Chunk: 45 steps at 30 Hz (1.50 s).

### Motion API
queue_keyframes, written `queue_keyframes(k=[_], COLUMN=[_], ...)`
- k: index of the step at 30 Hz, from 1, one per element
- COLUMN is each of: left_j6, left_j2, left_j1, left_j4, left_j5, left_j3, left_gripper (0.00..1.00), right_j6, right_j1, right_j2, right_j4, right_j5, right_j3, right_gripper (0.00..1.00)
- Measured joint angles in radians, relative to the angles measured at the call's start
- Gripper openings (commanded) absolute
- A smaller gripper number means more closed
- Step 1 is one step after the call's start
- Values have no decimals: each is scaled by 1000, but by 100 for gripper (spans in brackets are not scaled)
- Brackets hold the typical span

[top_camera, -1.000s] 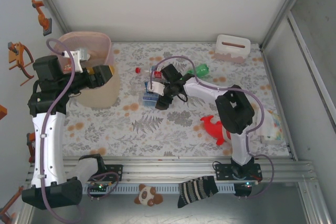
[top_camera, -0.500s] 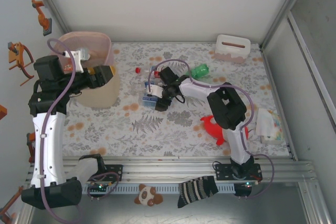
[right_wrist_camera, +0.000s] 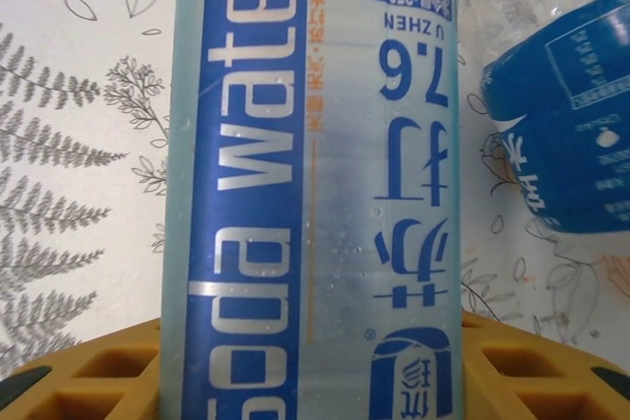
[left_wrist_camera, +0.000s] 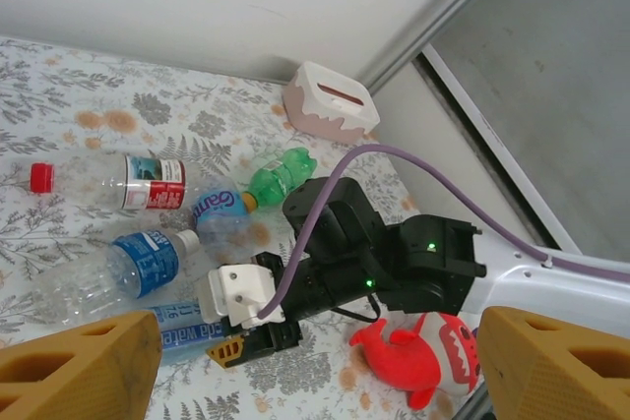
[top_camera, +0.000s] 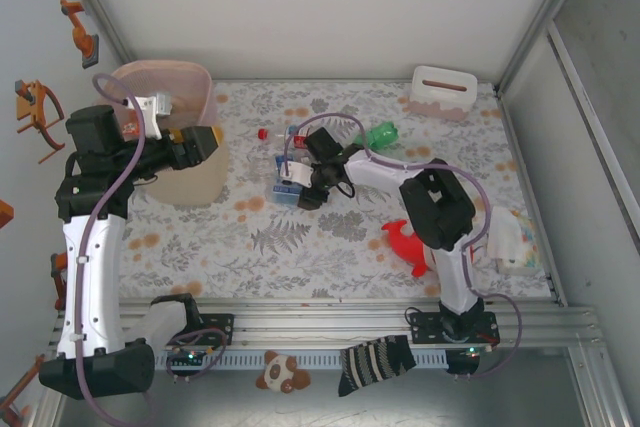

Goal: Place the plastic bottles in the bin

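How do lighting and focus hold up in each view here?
Top view: even, soft light, faint shadows, table sharp. Left wrist view: crisp, small highlights on the red-label bottle. Right wrist view: soda bottle very close, label legible; blue-label bottle slightly soft.

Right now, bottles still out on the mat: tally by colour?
Green bottles: 1
Clear bottles with red label: 1
Clear bottles with blue or purplish label: 3
Total in view: 5
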Motion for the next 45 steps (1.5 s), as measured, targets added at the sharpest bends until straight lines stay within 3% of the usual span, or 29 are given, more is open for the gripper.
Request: queue_keyframes(k=[7,13,26,37,45], left_j6=[1,21,286,450,488], left_j2=[16,35,173,269,346], left_j1=[-34,-90,-338,-621,-757], left_j4=[3,-10,-312,-515,-591], left_j5=[40,73,24,-99,-202], left_j3=[14,54,235,300,339], left_gripper=[83,83,84,85,85], right_j6=[-16,-88,-411,-645,-711], right_j1=[43,123,377,573,674], right_j2=[-205,-435,-793,-951,-966], right_j4=[-4,-4,-43,-38,-34], right_j5=[66,197,601,830,904], right_j3=[-91,-186,-322,-360,-360], right_gripper=[41,40,37,35,34])
